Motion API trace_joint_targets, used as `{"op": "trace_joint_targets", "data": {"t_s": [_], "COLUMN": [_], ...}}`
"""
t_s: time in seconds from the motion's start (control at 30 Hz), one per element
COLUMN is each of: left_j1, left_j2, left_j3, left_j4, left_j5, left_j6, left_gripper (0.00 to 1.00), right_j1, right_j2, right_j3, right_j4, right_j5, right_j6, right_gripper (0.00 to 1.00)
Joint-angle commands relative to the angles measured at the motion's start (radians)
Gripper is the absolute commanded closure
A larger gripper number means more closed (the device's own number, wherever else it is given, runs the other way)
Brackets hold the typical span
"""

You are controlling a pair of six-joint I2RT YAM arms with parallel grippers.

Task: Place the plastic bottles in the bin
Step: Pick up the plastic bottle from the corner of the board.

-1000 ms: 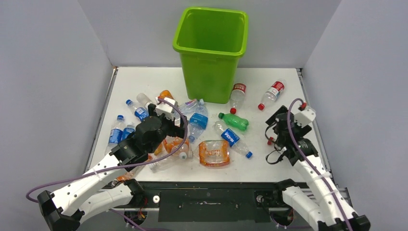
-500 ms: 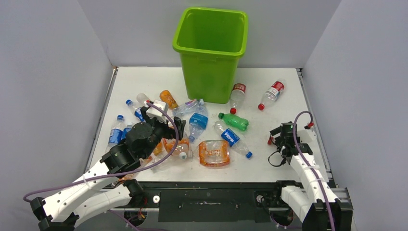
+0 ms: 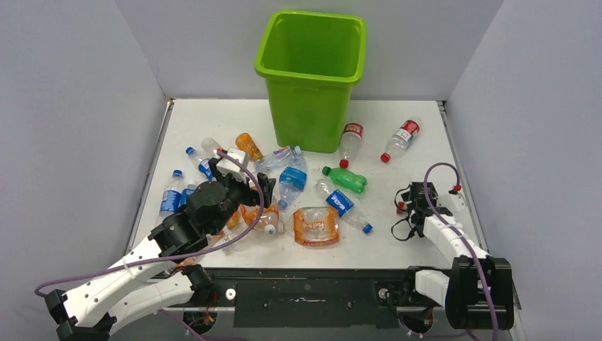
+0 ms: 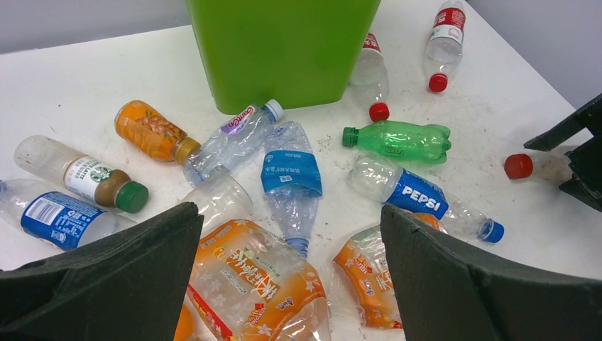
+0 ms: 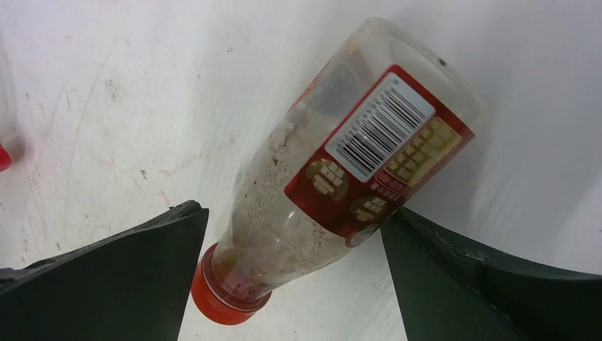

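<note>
The lime-green bin (image 3: 312,78) stands at the back middle and also shows in the left wrist view (image 4: 284,50). Plastic bottles lie scattered in front of it. My left gripper (image 3: 257,190) is open (image 4: 291,284) high above a crushed orange-labelled bottle (image 4: 255,284). A second crushed orange bottle (image 4: 369,277) lies by its right finger. My right gripper (image 3: 412,207) is open (image 5: 294,270), low over the table. Its fingers straddle the neck end of a clear red-labelled bottle (image 5: 355,163) with a red cap (image 5: 223,302).
A green bottle (image 3: 346,179), a Pepsi bottle (image 3: 343,204) and a blue-labelled crushed bottle (image 3: 291,177) lie mid-table. Two red-labelled bottles (image 3: 351,138) (image 3: 402,137) lie right of the bin. An orange juice bottle (image 3: 247,145) and blue-labelled bottles (image 3: 170,199) lie at left. Grey walls enclose the table.
My right arm has folded back toward the near edge and lowered its gripper around the red-labelled bottle. My left gripper drew back slightly, then held still.
</note>
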Motion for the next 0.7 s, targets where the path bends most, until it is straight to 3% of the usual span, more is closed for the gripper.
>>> {"op": "trace_joint_targets", "data": {"t_s": [0.0,0.1,0.43,0.53,0.67], "left_j1": [-0.015,-0.019,-0.022,-0.03,-0.034], "left_j2": [-0.015,-0.018,-0.026,-0.026,-0.021], "left_j3": [0.01,0.011,0.01,0.009,0.01], "left_j4": [0.03,0.029,0.029,0.031,0.03], "left_j5": [-0.018,-0.02,-0.03,-0.044,-0.053], "left_j6": [0.008,0.013,0.012,0.016,0.022], "left_gripper": [0.04,0.04,0.04,0.04,0.04], "right_j1": [-0.005,0.014,0.015,0.051,0.19], "right_j2": [0.059,0.049,0.016,-0.023,-0.11], "right_j3": [0.008,-0.002,-0.043,-0.032,0.047], "right_j4": [0.098,0.116,0.159,0.164,0.125], "right_j5": [0.014,0.016,-0.023,-0.053,-0.032], "right_j6": [-0.044,-0.066,-0.114,-0.172,-0.271], "right_gripper": [0.03,0.14,0.62,0.68,0.71]}}
